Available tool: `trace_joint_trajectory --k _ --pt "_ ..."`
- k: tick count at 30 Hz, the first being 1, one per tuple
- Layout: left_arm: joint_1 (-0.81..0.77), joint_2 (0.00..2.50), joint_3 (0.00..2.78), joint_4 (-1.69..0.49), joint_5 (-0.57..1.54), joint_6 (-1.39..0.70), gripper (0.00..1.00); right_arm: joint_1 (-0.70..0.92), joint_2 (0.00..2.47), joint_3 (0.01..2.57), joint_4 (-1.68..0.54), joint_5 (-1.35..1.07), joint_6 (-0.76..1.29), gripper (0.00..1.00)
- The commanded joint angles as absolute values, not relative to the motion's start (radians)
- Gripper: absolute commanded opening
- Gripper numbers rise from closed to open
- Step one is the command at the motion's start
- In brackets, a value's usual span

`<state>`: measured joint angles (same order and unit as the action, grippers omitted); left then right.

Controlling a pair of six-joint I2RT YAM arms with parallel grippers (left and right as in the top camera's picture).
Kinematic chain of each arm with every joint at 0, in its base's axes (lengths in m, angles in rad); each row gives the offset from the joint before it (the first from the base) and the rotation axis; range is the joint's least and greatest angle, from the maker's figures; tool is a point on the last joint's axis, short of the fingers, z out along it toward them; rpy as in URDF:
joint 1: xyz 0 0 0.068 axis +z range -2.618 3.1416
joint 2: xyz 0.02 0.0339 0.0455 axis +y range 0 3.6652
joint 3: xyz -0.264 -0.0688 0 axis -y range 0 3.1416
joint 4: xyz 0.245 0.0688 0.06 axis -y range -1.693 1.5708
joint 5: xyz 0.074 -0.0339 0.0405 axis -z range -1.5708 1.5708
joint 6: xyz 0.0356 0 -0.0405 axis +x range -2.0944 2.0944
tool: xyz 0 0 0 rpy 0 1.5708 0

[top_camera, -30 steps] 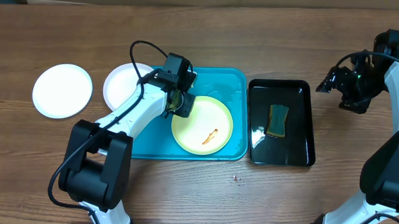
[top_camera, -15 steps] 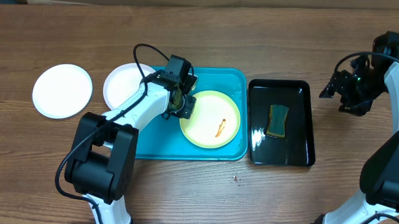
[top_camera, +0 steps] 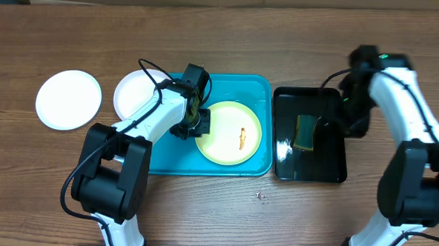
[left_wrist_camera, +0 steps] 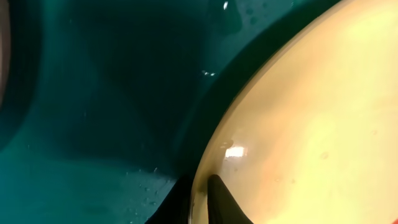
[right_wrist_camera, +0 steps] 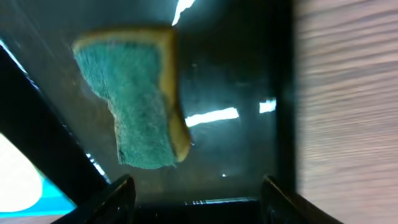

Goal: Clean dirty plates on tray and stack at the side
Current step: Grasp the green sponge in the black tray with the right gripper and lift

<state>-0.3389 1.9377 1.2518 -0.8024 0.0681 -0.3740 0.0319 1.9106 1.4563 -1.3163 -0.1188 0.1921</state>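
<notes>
Pinching yellow-green plate [left_wrist_camera: 311,118] rim — left claw [left_wrist_camera: 200,186]; right claw [right_wrist_camera: 196,190] parted near sponge [right_wrist_camera: 137,99].

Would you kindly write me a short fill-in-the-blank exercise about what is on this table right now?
The yellow-green plate lies in the large tray coloured ____.
The left gripper is shut on that plate's ____.
The white plates on the wooden table number ____.
Above the black tray, the right gripper stands open near the ____.
Missing words: teal-blue; rim; two; sponge.
</notes>
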Motion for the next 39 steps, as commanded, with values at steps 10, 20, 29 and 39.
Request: trace_joint_trajectory --k 10,20,29,39 --pt "-0.323 1.962 1.267 -0.813 0.044 -0.441 0.31 0.196 1.901 1.159 -1.046 -0.051 0.266 0.12" --pt "-0.318 1.962 1.277 -0.781 0.044 -0.381 0.38 0.175 1.9 1.382 -1.237 -0.023 0.257 0.51" --pt "-0.318 1.962 1.29 -0.773 0.044 -0.381 0.4 0.176 1.908 1.436 -1.155 -0.022 0.29 0.58" --pt "-0.318 1.962 1.29 -0.774 0.044 -0.381 0.43 0.175 1.921 1.208 -0.8 -0.025 0.297 0.3"
